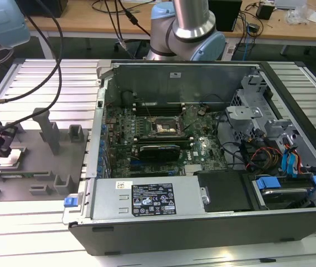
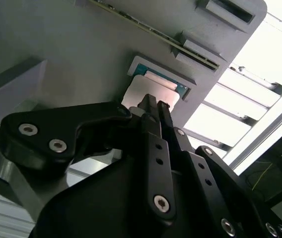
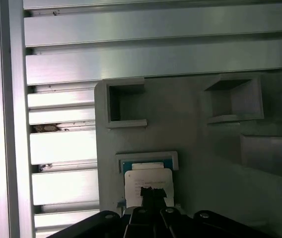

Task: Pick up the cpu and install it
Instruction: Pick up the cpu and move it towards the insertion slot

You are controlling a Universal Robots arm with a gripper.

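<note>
Slotted aluminium table — grey tray, open computer case resting on it

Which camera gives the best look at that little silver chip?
The first wrist view: the cpu faces the camera squarely, on the grey tray. The second wrist view shows it slanted, partly behind the gripper. The exterior view shows a small pale patch.

Smooth silvery metal tops the cpu; the grey tray looks matt plastic, the ribbed table shiny metal.
</note>
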